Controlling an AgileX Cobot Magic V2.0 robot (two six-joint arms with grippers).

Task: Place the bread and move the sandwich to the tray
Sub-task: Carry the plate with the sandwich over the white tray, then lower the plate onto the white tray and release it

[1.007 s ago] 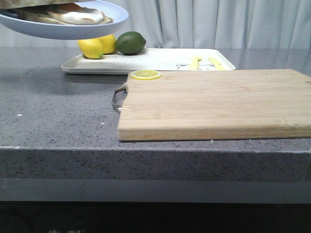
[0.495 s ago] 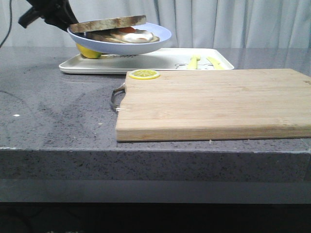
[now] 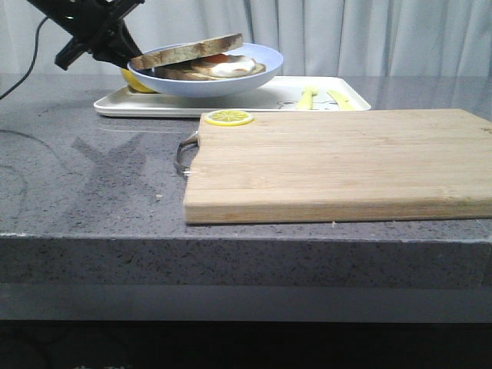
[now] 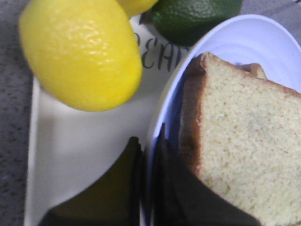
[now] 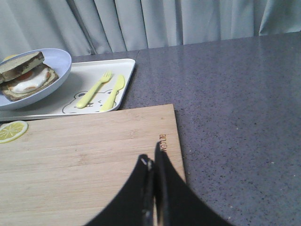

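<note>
Left pincer (image 4: 148,155) clamps plate (image 4: 244,52) rim | lemon (image 4: 80,52) beside | tray (image 3: 254,96) beneath

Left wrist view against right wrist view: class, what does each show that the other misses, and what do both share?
Only the left wrist view shows a lemon, a lime and the left claw pinching the blue plate by its rim. Only the right wrist view shows the cutting board, a lemon slice, a yellow fork, the egg sandwich and the shut right claw. Both show the plate, the bread and the tray.
</note>
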